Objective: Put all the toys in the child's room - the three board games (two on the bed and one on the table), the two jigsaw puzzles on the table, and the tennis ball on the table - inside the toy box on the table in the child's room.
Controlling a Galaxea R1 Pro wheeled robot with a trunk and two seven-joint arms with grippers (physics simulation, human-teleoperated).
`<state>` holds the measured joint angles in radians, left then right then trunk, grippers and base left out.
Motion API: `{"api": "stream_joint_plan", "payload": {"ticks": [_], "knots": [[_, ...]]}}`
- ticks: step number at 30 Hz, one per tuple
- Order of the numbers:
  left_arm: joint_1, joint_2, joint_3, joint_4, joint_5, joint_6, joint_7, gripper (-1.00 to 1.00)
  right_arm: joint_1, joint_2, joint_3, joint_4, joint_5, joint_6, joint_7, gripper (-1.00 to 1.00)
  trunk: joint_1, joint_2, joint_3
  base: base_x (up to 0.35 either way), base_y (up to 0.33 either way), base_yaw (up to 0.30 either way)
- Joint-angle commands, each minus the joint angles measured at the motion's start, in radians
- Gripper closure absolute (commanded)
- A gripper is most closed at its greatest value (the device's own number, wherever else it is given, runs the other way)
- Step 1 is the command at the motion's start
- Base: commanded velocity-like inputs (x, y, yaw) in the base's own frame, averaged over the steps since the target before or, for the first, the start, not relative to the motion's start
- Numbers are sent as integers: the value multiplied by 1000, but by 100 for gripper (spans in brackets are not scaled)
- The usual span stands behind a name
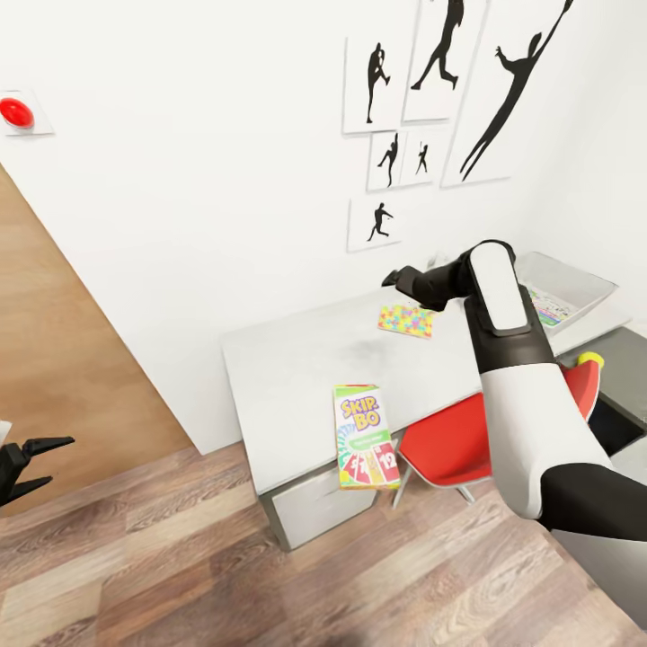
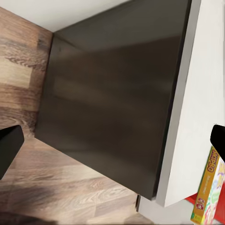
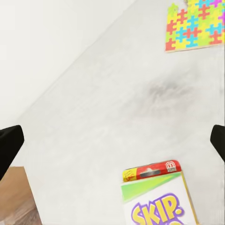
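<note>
Your right gripper [image 1: 392, 279] hangs over the far side of the table [image 1: 288, 377], fingers spread and empty; the right wrist view shows both tips far apart with bare tabletop between them. Your left gripper [image 1: 40, 463] is down at 9 o'clock over the floor, fingers [image 1: 49, 444] released, holding nothing.

The SKIP-BO box [image 1: 364, 436] lies flat at the table's near edge, at about 6 o'clock from your right gripper, one short end overhanging just left of the red chair [image 1: 449, 445]. One puzzle [image 1: 406, 320] lies flat just beside the right gripper at about 5 o'clock. The toy box [image 1: 589, 292] sits at 3 o'clock, at the table's far end, with something printed and flat already lying inside. A small yellow-green thing [image 1: 590, 359] peeks out behind the chair back; it may be the ball, though I cannot tell.

The SKIP-BO box looks like a light, stiff card carton, probably slick. Its overhang is your best hold: pinch across the thin faces at that end, or span the narrow width. The puzzle looks thin and flush to the table, so it likely gives little edge to bite; you may need to slide it to the table's edge first.
</note>
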<state>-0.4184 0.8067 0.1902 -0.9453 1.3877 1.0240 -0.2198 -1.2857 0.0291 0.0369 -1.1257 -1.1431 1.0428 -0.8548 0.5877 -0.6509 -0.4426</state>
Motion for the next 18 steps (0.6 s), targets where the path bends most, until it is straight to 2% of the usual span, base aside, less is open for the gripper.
{"api": "stream_joint_plan", "payload": {"ticks": [1, 12, 18], "knots": [[0, 0, 2, 0, -10, 4, -10, -100, -1, 0, 1, -4, -8, 2, -10, -100, 0, -1, 0, -2, 4, -233], [0, 0, 2, -2, -10, 4, -10, -100, 0, -5, -1, -21, -7, 4, -10, -100, 0, -1, 13, 0, 1, -224], [0, 0, 2, -4, -10, 4, -12, -100, 0, 0, 1, -20, -2, 4, -11, -100, 0, -1, 20, 0, 0, -220]]}}
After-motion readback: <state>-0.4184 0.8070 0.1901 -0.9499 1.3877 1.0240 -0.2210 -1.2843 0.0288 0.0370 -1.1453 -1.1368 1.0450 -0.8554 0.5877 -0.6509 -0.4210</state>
